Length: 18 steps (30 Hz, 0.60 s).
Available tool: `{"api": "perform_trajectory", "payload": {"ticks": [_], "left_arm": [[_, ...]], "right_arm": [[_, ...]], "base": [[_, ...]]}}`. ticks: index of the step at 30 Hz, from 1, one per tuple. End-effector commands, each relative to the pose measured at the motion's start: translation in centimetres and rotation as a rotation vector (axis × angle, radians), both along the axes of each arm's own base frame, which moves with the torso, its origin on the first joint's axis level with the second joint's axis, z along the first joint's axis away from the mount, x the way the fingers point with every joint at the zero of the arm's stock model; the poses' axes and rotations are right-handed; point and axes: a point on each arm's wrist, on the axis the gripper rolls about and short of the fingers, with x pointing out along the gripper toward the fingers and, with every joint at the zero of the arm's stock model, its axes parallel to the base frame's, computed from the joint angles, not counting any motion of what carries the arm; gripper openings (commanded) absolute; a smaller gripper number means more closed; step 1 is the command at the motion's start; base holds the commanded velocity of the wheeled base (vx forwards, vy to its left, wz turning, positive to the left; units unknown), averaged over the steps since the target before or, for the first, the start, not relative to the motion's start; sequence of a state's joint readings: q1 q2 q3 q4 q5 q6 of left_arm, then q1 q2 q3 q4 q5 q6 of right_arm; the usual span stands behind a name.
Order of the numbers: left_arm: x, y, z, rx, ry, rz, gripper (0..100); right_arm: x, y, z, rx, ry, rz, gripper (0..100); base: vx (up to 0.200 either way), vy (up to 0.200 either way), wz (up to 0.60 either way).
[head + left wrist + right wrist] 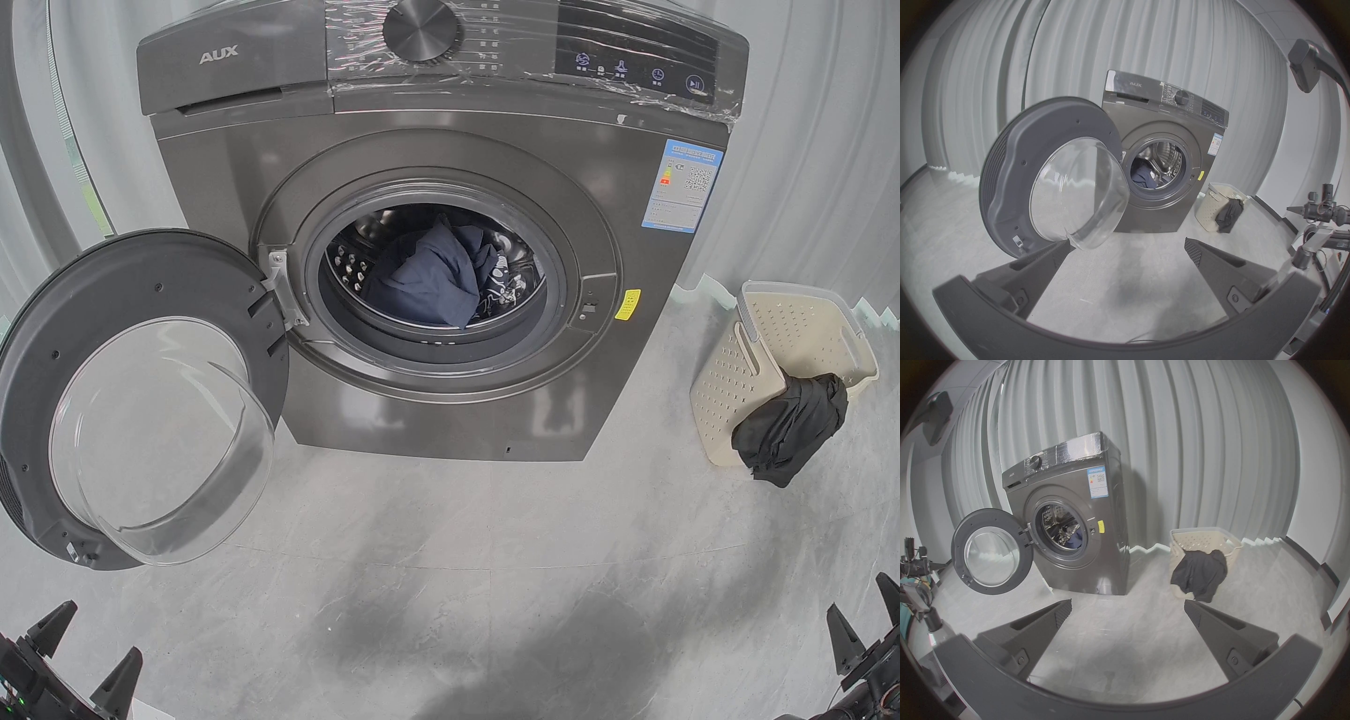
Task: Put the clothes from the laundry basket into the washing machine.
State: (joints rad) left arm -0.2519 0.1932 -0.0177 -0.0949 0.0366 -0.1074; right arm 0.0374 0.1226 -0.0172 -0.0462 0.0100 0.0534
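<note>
A grey front-loading washing machine (441, 281) stands ahead with its round door (141, 394) swung open to the left. A dark blue garment (431, 277) lies inside the drum. To the right on the floor sits a beige laundry basket (806, 337) with a black garment (792, 427) draped over its front rim. My left gripper (82, 647) is open at the lower left, and my right gripper (867, 619) is open at the lower right; both are empty and far from the clothes. The basket (1204, 540) and black garment (1200, 573) also face the right wrist camera.
Grey tiled floor (487, 581) stretches between me and the machine. The open door (1050, 173) juts out toward my left arm. White curtains (1204, 444) hang behind the machine and basket. Equipment on a stand (1322, 220) is off to one side.
</note>
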Motion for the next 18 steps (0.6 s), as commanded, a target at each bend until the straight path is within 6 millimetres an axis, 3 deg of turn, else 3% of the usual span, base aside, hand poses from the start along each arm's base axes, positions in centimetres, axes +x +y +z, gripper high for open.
{"api": "perform_trajectory", "payload": {"ticks": [1,4,9,18], "left_arm": [[-0.9,-0.06,-0.89,0.037,-0.069,0.125,100],[-1.28,-0.34,-1.02,0.038,-0.107,0.198,100],[-1.68,-0.57,-1.15,0.013,-0.137,0.086,100],[-1.65,-0.24,-1.81,0.097,-0.074,0.228,100]], "right_arm": [[-0.89,-0.02,-1.04,-0.027,-0.062,-0.076,100],[-0.88,0.0,-1.11,-0.032,-0.058,-0.069,100],[-0.88,0.0,-1.11,-0.036,-0.058,-0.063,100],[-0.89,0.01,-1.12,-0.048,-0.06,-0.063,100]], "base": [[0.0,-0.2,0.0],[0.0,-0.2,0.0],[0.0,-0.2,0.0],[0.0,-0.2,0.0]]}}
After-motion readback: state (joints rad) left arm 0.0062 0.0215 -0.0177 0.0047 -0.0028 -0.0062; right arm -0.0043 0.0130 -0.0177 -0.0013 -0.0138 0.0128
